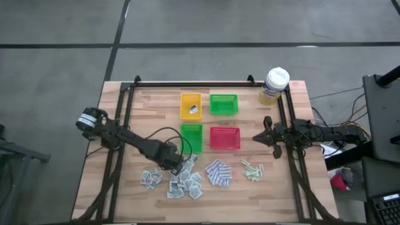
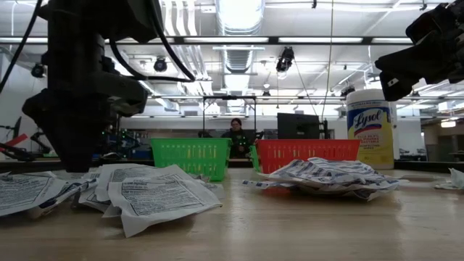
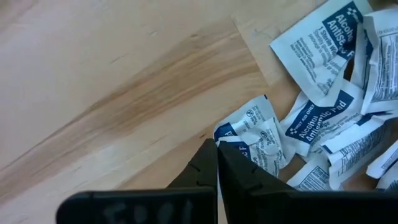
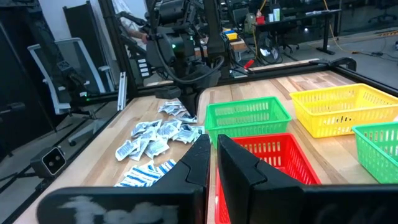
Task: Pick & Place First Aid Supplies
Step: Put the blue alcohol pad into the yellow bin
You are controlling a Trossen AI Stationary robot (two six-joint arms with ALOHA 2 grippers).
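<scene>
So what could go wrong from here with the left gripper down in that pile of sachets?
The left gripper is shut at the edge of the sachets. In the left wrist view only a crumpled corner of one sachet sits at its tips, so the hold may be thin and could slip on lifting. The sachets overlap, so a neighbour may drag along. The yellow tray lies beyond the green tray, so a low carry could clip it.

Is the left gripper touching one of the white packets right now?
Touching. In the left wrist view the left gripper has its shut fingertips pressed onto a crumpled white packet at the edge of the pile.
</scene>
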